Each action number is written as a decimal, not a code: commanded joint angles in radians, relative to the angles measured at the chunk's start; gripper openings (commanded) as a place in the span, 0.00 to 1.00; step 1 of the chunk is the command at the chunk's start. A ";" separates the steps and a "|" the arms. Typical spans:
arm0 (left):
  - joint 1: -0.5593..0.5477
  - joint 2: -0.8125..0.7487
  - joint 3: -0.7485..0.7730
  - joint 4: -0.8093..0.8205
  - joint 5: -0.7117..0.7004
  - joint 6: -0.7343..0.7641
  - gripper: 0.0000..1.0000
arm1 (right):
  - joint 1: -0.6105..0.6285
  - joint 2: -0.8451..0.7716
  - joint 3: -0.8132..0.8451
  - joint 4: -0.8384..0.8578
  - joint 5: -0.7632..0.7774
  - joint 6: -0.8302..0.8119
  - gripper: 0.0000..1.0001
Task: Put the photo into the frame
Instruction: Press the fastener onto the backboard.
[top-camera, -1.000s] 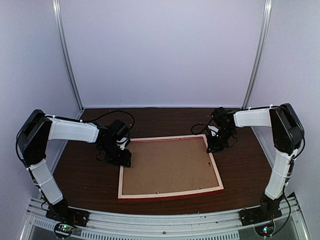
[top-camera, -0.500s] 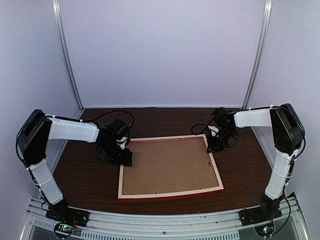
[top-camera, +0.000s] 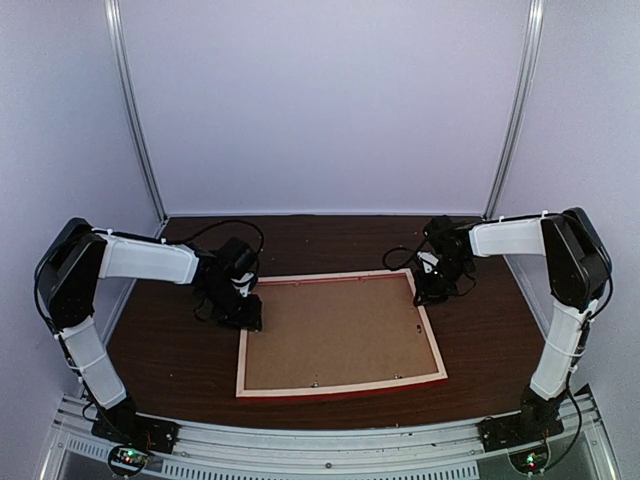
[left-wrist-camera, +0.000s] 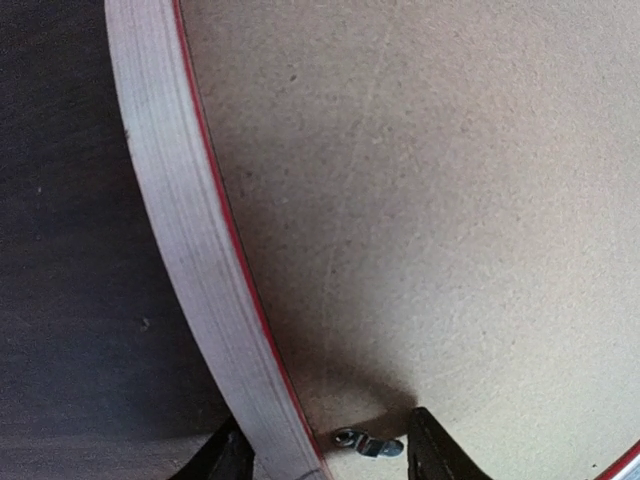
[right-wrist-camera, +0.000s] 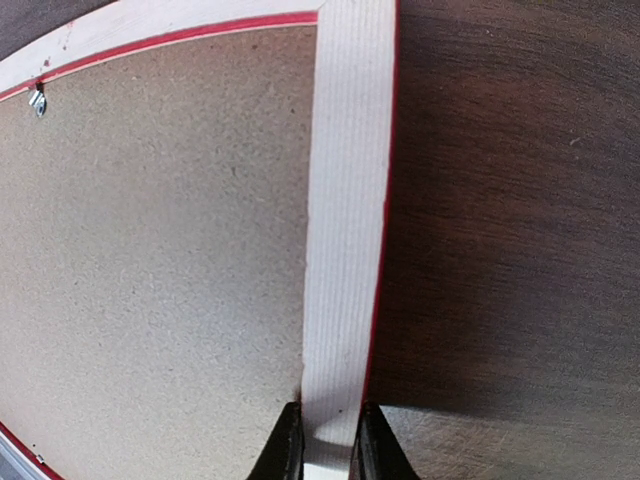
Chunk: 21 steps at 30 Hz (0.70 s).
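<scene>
One clip (left-wrist-camera: 368, 443) inside released left end effector (left-wrist-camera: 330, 450); right end effector (right-wrist-camera: 325, 440) clenched on frame (right-wrist-camera: 345, 200).

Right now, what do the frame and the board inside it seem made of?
The frame looks like pale bare wood on its back: fine grain lines, with red paint along the edge. The backing board is probably brown fibreboard: speckled, dull, no grain.

A: Where's the frame (top-camera: 340, 385)?
B: Flat on the tabletop (top-camera: 170, 350), centred, back side up. Backing board (top-camera: 335, 330) sits inside its rails.
A: And the arms?
B: Left jaws around the middle of the left rail, one either side of it, with a small turn clip (left-wrist-camera: 368, 443) on the board between them. Right jaws near the far-right corner, astride the right rail.
</scene>
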 joint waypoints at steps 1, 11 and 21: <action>0.013 0.013 -0.027 0.072 -0.035 -0.017 0.51 | 0.003 0.039 -0.048 -0.013 0.009 -0.022 0.09; 0.014 0.006 -0.061 0.049 -0.002 -0.003 0.46 | 0.003 0.039 -0.051 -0.014 0.012 -0.021 0.09; 0.014 -0.011 -0.106 0.010 0.021 0.025 0.35 | 0.002 0.048 -0.045 -0.012 0.011 -0.022 0.09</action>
